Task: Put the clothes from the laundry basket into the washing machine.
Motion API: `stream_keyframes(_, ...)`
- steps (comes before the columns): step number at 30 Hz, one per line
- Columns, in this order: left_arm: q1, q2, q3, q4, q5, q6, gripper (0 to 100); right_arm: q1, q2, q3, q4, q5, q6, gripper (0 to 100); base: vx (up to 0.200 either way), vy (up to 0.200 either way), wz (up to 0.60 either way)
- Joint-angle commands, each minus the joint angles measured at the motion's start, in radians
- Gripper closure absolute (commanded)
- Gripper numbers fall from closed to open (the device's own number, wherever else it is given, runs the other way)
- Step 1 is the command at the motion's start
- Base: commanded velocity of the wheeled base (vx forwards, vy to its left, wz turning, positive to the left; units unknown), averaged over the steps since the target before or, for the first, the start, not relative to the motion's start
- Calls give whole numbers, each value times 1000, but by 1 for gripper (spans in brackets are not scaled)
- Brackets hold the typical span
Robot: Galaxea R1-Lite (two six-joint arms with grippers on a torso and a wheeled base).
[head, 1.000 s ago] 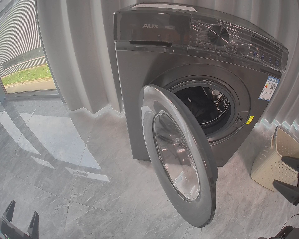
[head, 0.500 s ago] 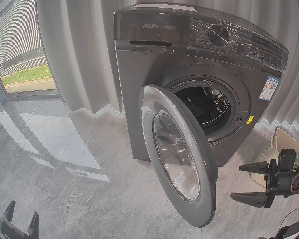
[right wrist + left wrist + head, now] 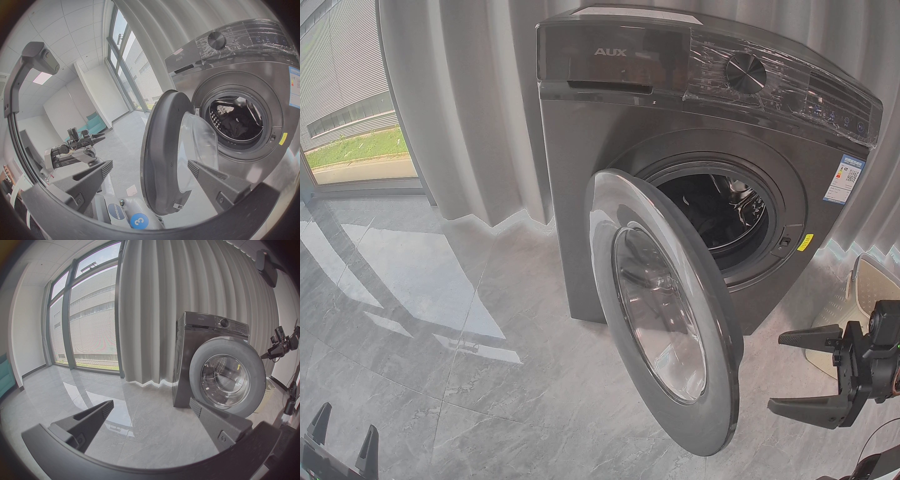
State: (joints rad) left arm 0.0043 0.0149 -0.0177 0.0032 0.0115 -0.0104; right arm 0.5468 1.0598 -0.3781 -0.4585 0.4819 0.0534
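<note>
The fingers (image 3: pixel 809 337) of the right gripper (image 3: pixel 776 373) are spread wide with nothing between them. They point toward the open door (image 3: pixel 662 312) of the washing machine (image 3: pixel 675 125), which hangs just beside their tips. The drum (image 3: pixel 719 212) opens beyond and above them, and a dark garment (image 3: pixel 237 125) lies inside it. The laundry basket (image 3: pixel 831 312) stands on the floor (image 3: pixel 456 281) directly behind these fingers, partly hidden by them. I cannot make out any clothes in the part of its interior that shows. The left gripper (image 3: pixel 349 417) sits low, well apart from the machine on the far side of the door. Its fingers (image 3: pixel 367 450) are also parted and empty.

Any clothes in the basket should be light, soft and limp, so they would sag and trail from wherever they are pinched. The best hold is probably a bunched fold near the middle of a piece. That keeps loose ends from snagging on the basket rim or the door seal.
</note>
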Motion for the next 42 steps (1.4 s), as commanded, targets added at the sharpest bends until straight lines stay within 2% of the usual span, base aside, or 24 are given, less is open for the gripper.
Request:
stream_keyframes(1,0,-15,18,0,1,0,0,4,-18,10,-11,0,-1,0,0,0,0)
stream_keyframes(4,0,-15,18,0,1,0,0,7,16,13,-15,0,-20,0,0,0,0)
stream_keyframes(9,0,-15,18,0,1,0,0,5,100,13,-57,-3,-78,0,0,0,0)
stream_keyframes(13,0,-15,18,0,1,0,0,13,160,11,-103,-6,-79,0,0,0,0)
stream_keyframes(16,0,-15,18,0,1,0,0,61,203,16,-127,-16,-84,0,0,0,0)
stream_keyframes(19,0,-15,18,0,-1,0,0,119,216,7,-127,-49,-86,0,0,0,0)
stream_keyframes(26,0,-15,18,0,-1,0,0,177,310,-21,-134,-49,-75,0,0,0,0)
stream_keyframes(33,0,-15,18,0,-1,0,0,170,385,-33,-229,-59,-78,0,0,0,0)
stream_keyframes(35,0,-15,18,0,1,0,0,162,417,-38,-259,-69,-76,0,0,0,0)
stream_keyframes(38,0,-15,18,0,1,0,0,151,447,-31,-305,-114,-73,0,0,0,0)
stream_keyframes(42,0,-15,18,0,-1,0,0,119,434,-25,-325,-121,-72,0,0,0,0)
